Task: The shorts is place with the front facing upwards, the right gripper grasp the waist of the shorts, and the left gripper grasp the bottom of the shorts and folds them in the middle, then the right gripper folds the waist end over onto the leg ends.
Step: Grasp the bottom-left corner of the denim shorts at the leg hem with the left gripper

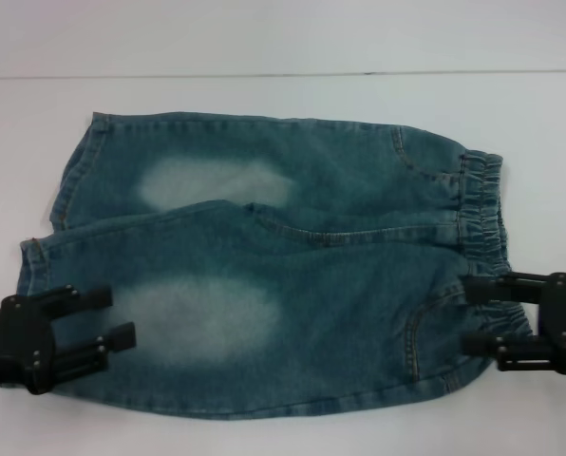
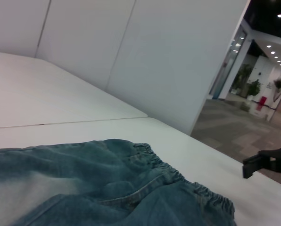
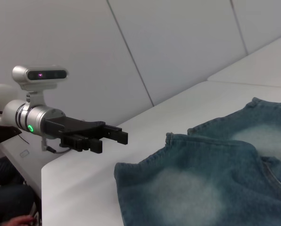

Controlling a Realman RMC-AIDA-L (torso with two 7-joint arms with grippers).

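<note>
**Denim flat, both claws at the near leg's two ends**

Denim, blue-green with pale faded patches: the shorts (image 1: 273, 266) lie spread on the white table (image 1: 283, 95), front up, legs pointing to the robot's left, waist to its right. That layout puts each end within reach of the arm meant for it.

Nearest the robot, the left gripper (image 1: 107, 318) hovers well above the nearer leg, just inside the leg ends (image 1: 38, 264). Its fingers are spread apart, one above the other in the head view, cloth showing between them; nothing clamped yet, as far as I can judge.

Same near edge, opposite side: the right gripper (image 1: 473, 313) points inward at the waist (image 1: 482, 214), at its nearer portion. Fingers likewise parted, tips at the gathered band's edge, holding nothing.

Farther back, the second leg and the rest of the waistband lie untouched, slightly overlapped by the near leg along the centre seam.

Judgement: both claws are staged to pinch the near edge, so the lengthwise fold can carry it away from the robot.
</note>
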